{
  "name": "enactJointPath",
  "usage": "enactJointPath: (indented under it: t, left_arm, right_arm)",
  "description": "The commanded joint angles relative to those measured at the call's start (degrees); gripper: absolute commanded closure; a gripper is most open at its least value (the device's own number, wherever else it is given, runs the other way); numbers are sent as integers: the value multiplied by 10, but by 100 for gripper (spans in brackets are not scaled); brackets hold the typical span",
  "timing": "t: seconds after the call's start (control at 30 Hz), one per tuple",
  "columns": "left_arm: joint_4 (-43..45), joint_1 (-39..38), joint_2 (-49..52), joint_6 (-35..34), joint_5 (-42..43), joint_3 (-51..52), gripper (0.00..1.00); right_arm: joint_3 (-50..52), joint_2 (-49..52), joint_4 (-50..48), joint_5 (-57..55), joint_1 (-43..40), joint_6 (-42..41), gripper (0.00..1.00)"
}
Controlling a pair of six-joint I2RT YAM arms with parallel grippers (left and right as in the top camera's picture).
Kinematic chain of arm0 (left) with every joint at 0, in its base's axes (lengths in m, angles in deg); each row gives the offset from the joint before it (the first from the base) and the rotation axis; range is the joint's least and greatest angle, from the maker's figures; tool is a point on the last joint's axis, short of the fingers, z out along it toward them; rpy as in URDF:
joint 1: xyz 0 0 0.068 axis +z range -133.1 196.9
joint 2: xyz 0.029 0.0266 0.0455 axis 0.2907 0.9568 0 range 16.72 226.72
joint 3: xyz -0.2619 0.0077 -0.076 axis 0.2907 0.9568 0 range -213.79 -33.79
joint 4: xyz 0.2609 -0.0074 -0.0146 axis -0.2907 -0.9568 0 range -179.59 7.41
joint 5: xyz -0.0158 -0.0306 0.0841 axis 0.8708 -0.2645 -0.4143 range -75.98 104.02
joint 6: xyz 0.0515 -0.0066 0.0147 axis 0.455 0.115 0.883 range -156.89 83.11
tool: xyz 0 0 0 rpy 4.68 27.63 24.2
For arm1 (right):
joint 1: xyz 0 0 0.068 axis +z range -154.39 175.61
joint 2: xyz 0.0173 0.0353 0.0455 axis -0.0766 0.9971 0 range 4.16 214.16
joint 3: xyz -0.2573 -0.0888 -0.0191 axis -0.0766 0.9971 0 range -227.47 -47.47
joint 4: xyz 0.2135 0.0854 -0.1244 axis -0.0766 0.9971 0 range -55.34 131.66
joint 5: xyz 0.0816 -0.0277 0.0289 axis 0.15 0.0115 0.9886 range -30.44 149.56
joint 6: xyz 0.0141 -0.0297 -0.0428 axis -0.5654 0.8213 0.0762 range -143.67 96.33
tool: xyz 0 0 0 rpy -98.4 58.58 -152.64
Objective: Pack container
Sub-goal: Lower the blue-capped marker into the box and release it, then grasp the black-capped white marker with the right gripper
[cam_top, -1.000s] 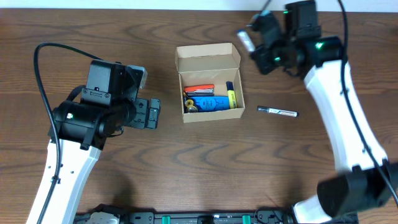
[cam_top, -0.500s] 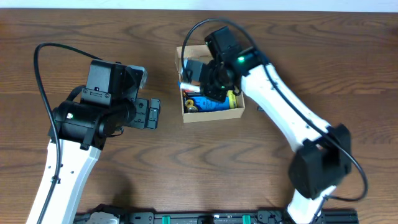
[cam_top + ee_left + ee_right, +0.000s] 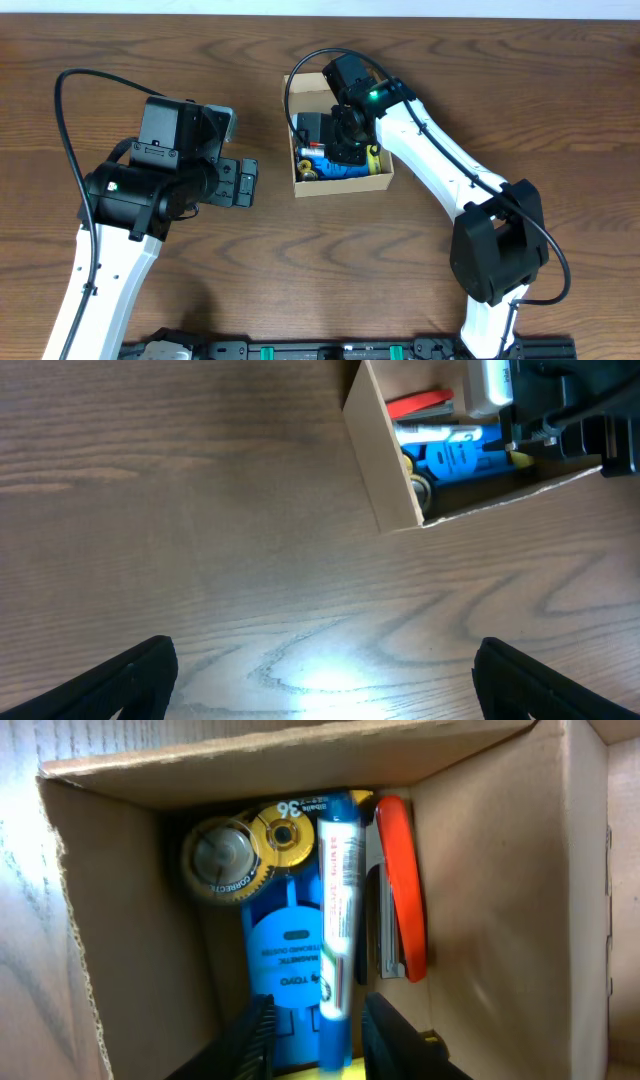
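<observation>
The container (image 3: pixel 345 186) is a tan cardboard box, lid flap open at the back, at the table's middle. My right gripper (image 3: pixel 326 136) hangs just over its inside. In the right wrist view a blue and white marker (image 3: pixel 337 900) lies lengthwise between the fingers of the right gripper (image 3: pixel 322 1040), with a gap on each side, so the jaws are open. Under it lie a blue tool (image 3: pixel 285 960), a yellow tape dispenser (image 3: pixel 285 835) and an orange-handled tool (image 3: pixel 400 890). My left gripper (image 3: pixel 325 680) stands wide open over bare wood, left of the container (image 3: pixel 385 460).
The left arm (image 3: pixel 150 185) fills the table's left side, its gripper (image 3: pixel 240 182) a short way from the box's left wall. The right arm (image 3: pixel 440 170) slants across the table right of the box. The box walls (image 3: pixel 110 920) stand close round the right fingers.
The right arm swung from the back right corner to over the box, carrying the marker. Its jaws have parted from the marker. The left arm has not moved.
</observation>
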Motion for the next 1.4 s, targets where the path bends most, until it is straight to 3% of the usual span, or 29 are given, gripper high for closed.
enactJointPath:
  t: [0.0,0.27,0.53,0.6,0.63,0.67,1.0,1.37]
  left_arm:
    - [0,2,-2,-3,-3,-4,5]
    - [0,2,-2,-3,-3,-4,4]
    - [0,2,-2,-3,-3,-4,5]
    - [0,2,-2,-3,-3,-4,5]
    - [0,2,-2,-3,-3,-4,5]
    - [0,2,-2,-3,-3,-4,5]
    - [0,2,-2,-3,-3,-4,5]
    - [0,2,-2,-3,-3,-4,5]
  right_arm:
    - [2,7,0,-17,2,12,65]
    - [-4,-67,8,-91,1,-63,70]
    - [-3,-180,101,-98,-84,-136,62]
    - [-3,-188,145,-63,-128,-137,47]
    - [-3,-188,165,-46,-149,-138,21]
    - [-2,-188,186,-28,-175,-137,1]
    - [80,-188,165,78,-344,-159,1]
    - [119,-179,98,71,-360,-109,3]
